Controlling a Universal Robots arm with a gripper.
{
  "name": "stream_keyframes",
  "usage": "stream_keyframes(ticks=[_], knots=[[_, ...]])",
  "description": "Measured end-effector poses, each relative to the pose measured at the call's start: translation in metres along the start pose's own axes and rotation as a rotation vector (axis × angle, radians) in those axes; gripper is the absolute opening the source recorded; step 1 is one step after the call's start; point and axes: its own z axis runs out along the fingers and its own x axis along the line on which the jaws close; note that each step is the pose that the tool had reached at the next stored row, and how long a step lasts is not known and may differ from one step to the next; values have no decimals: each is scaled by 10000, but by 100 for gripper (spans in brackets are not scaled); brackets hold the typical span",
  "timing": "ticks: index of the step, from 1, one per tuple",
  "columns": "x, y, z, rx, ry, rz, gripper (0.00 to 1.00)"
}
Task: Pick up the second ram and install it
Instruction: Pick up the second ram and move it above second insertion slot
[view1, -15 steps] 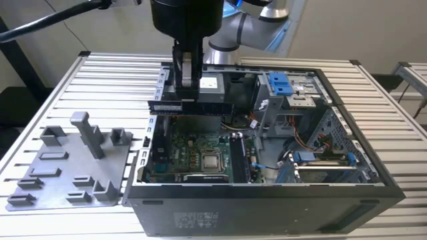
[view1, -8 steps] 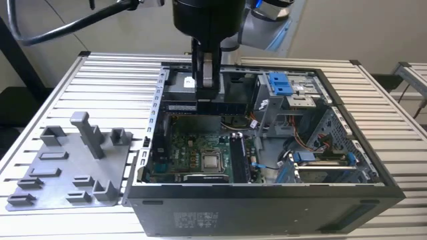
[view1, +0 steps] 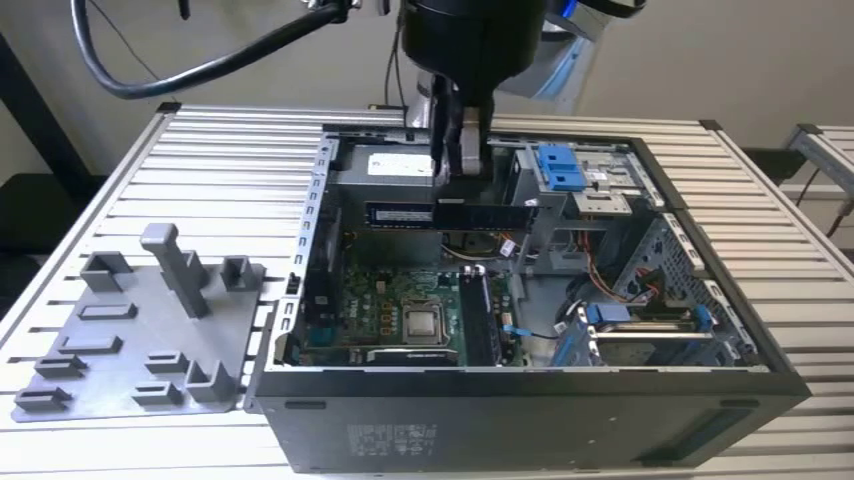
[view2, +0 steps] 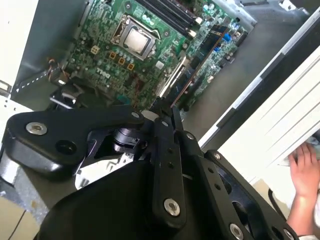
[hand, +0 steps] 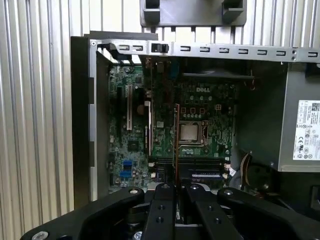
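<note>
My gripper (view1: 454, 196) is shut on the second ram (view1: 449, 213), a long dark stick with a pale label. It hangs level above the open computer case (view1: 534, 385), over the case's far half. In the first wrist view the ram appears edge-on, as a thin strip (hand: 176, 140) (view2: 199, 62) running out from between my fingers (hand: 176, 188) (view2: 168, 109). Below it lies the green motherboard (view1: 387, 300) with its silver processor (view1: 424, 322) (hand: 190, 132). The long black memory slots (view1: 478, 322) (hand: 200, 167) lie beside the processor. The ram is well above the board and touches nothing.
A grey fixture plate with upright posts (view1: 134, 330) sits on the slatted table at the exterior view's left of the case. Blue drive brackets (view1: 561, 165), cables and a power supply (hand: 305, 130) crowd the case. A person's hand (view2: 302, 170) rests on the table outside the case.
</note>
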Motion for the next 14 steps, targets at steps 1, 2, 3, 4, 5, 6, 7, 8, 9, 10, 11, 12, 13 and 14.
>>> stream_keyframes(ticks=[1,2,3,4,5,6,7,8,9,10,11,12,13,14], knots=[[0,-39,0,0,0,0,14],[0,-75,-1,-1,1,1,14],[0,-116,0,-1,0,0,14],[-1,-158,0,-2,0,1,14],[-1,-200,0,-2,0,1,14],[-1,-238,0,-3,0,0,14],[-1,-274,0,-3,1,0,14],[-1,-312,-1,-3,1,0,14],[-1,-351,-1,-3,2,0,14],[-2,-392,0,-4,1,1,14],[-2,-431,0,-4,0,1,14],[-2,-466,0,-5,1,0,14],[-2,-499,0,-5,0,1,14],[-2,-538,0,-5,0,0,14]])
